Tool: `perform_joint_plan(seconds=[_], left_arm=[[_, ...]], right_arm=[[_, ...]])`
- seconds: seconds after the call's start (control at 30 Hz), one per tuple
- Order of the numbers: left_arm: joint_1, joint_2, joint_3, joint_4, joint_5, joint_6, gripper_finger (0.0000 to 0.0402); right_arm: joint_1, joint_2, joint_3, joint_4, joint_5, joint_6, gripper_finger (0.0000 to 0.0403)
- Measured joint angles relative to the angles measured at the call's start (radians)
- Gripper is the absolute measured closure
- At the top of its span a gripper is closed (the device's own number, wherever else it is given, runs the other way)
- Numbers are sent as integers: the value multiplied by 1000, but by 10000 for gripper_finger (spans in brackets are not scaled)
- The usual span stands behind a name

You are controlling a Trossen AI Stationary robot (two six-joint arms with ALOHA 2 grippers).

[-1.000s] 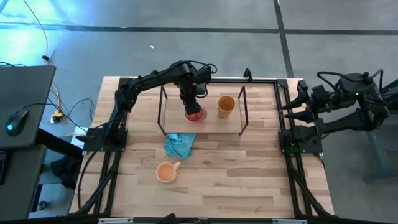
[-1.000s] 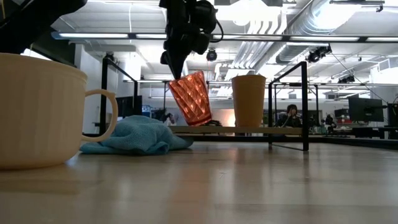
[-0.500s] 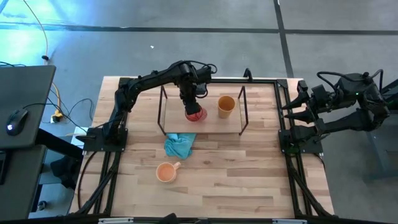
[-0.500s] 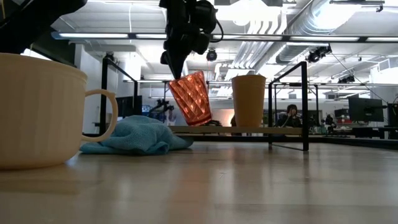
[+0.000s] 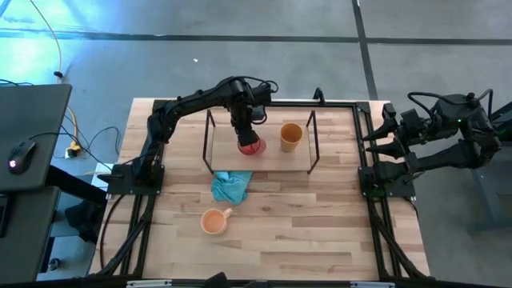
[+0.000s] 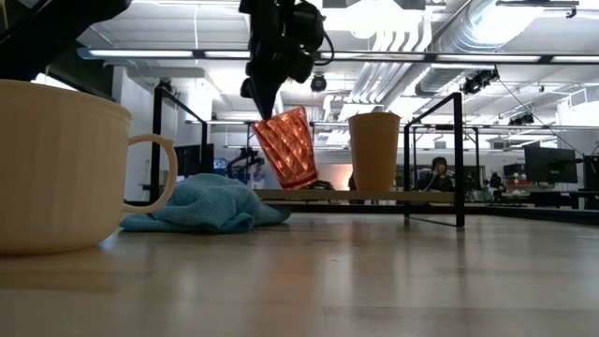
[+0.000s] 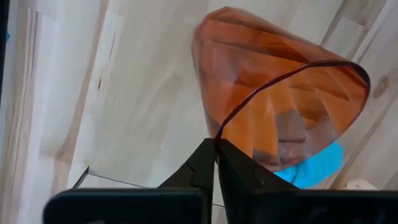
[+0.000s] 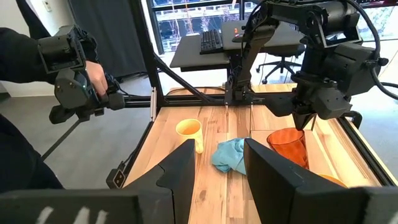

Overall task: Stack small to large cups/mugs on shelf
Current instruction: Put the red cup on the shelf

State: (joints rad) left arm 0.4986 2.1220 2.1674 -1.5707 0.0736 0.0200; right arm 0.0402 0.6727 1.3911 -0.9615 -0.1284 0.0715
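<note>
Your bench [image 5: 320,232] carries one shelf [image 5: 288,158], one blue cloth [image 5: 230,188] and three cups. On the shelf board stands one amber tumbler [image 5: 290,136]. Just beside it, your left end effector [image 5: 245,132] pinches the rim of the one red cup [image 6: 287,148], tilted just over the board. The one orange mug [image 5: 213,221] waits near the front edge. This looks like the placing step; next, level the cup and release. Your right end effector [image 8: 217,165] idles open, off to the side.
</note>
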Motion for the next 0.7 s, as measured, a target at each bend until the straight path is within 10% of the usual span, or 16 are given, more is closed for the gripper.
perform_joint_plan(seconds=[0.7], left_arm=[[6,-2,0,0,20,9,329]], right_arm=[[0,0,0,0,4,-11,273]])
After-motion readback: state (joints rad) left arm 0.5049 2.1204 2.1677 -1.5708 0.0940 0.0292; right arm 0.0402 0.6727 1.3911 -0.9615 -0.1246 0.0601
